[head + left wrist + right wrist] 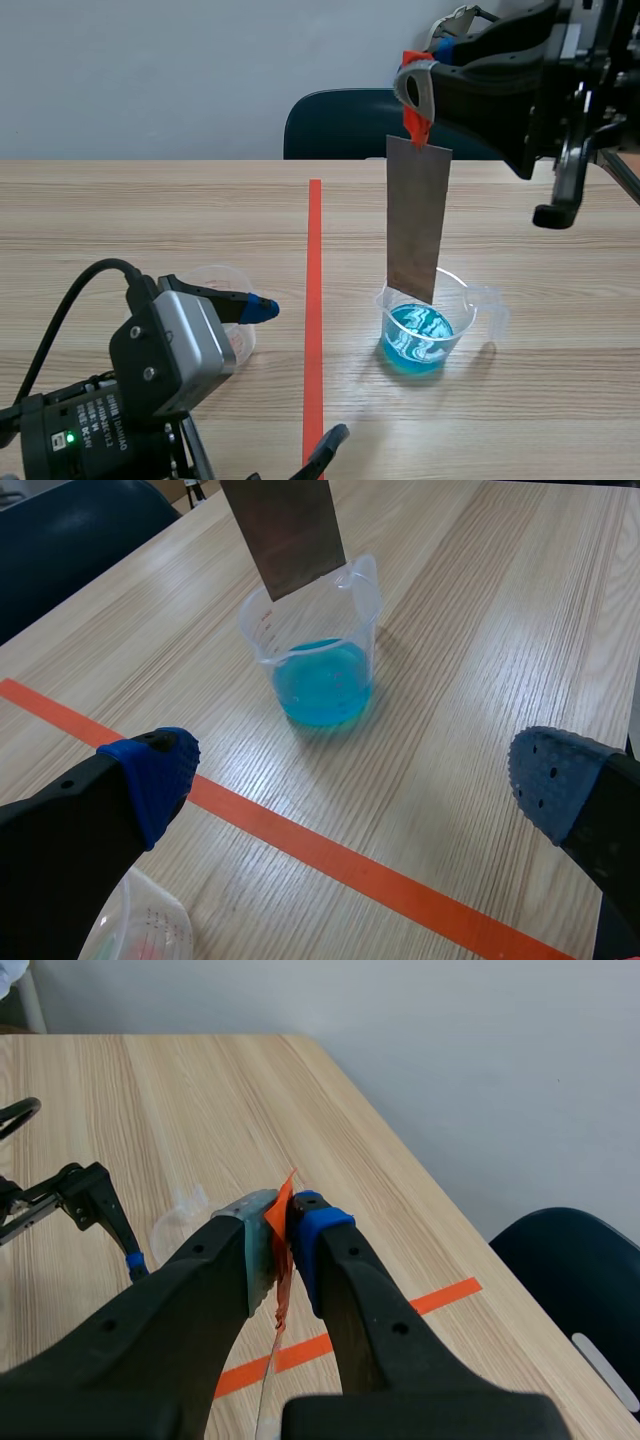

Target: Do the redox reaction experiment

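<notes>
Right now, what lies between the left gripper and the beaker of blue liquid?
Between left gripper and beaker, only the tape line crosses bare table; the left wrist view shows it.

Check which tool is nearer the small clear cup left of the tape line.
Left. The left tool is open beside the small clear cup. The right tool is raised past the tape line, shut on the metal strip.

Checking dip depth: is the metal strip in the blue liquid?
No, the strip ends above the blue liquid in the cup.
</notes>
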`<state>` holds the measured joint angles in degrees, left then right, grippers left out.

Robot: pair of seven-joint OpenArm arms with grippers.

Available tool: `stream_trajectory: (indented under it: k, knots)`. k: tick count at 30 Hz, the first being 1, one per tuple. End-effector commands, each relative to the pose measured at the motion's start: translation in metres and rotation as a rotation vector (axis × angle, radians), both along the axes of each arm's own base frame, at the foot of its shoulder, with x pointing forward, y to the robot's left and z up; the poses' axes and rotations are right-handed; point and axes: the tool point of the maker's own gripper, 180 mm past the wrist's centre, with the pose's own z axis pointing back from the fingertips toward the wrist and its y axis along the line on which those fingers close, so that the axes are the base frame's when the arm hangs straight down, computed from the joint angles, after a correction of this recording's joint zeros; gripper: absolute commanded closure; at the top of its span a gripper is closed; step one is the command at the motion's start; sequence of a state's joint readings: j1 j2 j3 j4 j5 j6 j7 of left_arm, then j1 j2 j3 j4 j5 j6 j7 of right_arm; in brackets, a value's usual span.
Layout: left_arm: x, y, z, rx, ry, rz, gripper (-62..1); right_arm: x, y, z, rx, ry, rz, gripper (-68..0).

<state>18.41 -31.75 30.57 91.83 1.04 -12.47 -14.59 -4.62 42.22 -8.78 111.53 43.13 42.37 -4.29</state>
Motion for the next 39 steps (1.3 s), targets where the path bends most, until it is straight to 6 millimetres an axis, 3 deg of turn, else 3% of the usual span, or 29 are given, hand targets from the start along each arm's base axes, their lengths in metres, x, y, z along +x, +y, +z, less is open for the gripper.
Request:
stream_trajectory:
  k: [1, 30, 39]
  knots:
    - [0.0, -0.004, 0.008, -0.027, -0.01, -0.004, -62.3, 0.003, -0.001, 0.007, 0.024, -0.015, 0.005, -0.6]
    - [0.0, -0.004, 0.008, -0.027, -0.01, -0.004, -62.3, 0.007, -0.01, -0.073, -0.072, -0.005, 0.027, -0.6]
    - [0.0, -0.004, 0.008, -0.027, -0.01, -0.004, -62.3, -0.007, -0.004, -0.082, -0.107, -0.094, 0.116, -0.6]
